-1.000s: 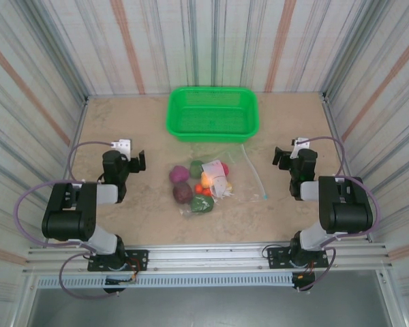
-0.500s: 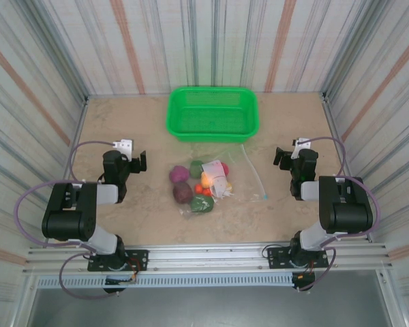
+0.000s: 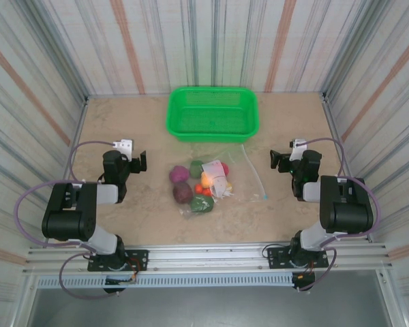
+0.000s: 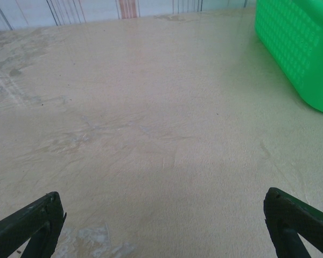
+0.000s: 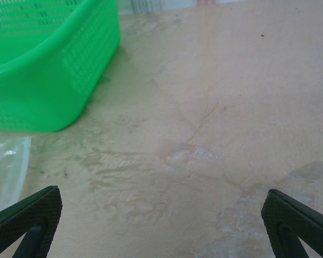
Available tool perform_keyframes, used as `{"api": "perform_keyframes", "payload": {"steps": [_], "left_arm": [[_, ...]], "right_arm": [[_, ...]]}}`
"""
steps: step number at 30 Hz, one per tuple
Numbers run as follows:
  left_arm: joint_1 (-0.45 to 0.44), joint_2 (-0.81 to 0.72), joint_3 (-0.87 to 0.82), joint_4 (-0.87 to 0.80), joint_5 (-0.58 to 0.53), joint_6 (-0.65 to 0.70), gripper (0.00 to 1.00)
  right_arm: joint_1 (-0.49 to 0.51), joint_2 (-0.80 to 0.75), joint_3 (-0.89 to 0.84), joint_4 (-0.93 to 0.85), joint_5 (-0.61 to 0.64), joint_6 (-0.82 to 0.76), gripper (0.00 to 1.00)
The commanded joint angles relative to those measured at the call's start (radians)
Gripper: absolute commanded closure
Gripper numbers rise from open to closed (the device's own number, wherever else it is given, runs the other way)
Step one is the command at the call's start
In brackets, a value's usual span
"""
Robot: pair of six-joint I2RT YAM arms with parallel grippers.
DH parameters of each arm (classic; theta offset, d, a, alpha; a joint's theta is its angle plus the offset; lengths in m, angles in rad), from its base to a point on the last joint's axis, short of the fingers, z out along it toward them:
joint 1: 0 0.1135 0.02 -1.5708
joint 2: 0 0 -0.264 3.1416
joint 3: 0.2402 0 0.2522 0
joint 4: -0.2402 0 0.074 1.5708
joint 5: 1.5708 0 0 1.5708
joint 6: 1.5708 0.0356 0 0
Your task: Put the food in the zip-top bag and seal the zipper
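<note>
Step in hand: judged to be the start of loading; neither tool touches the food or the bag.
Left tool (image 3: 138,162): jaws wide and empty, low over the surface (image 3: 116,126), to the left of the food and well apart from it. Its wrist view looks across bare surface, with a corner of the green basket (image 3: 213,112) at the right.
Right tool (image 3: 278,161): jaws wide and empty, near the zipper on its right side. Its wrist view has a corner of clear plastic at the lower left.
Food (image 3: 191,185): clustered at mid-surface between the two tools, on the near side of the basket. Purple and dark red pieces lie to the left and a green piece nearest the arms. Yellow, orange and red pieces sit by the white label (image 3: 217,178).
Zip-top bag (image 3: 234,162): lies flat, spreading right from the cluster. Which pieces are already inside cannot be told.
Zipper (image 3: 253,174): pale strip along the bag's right side, between the food and the right tool. Sealed or unsealed cannot be told.
Next move, judged: one tool pins or lifts the rim to hold the mouth open; the other picks a loose piece from the left of the cluster.
Caution: the film is floppy and is likely to slide if pushed unpinned.
</note>
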Motion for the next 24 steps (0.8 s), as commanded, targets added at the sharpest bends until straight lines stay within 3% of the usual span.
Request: {"api": "perform_keyframes", "payload": {"steps": [1,24], "left_arm": [[0.018,-0.001,0.016,-0.016,0.028,-0.002,0.01],[0.005,-0.006,0.003,0.002,0.004,0.008,0.01]], "right_arm": [[0.026,0.001,0.023,-0.038,0.166,0.034,0.01],[0.042,-0.007,0.01,-0.02,0.22,0.036,0.01]]}}
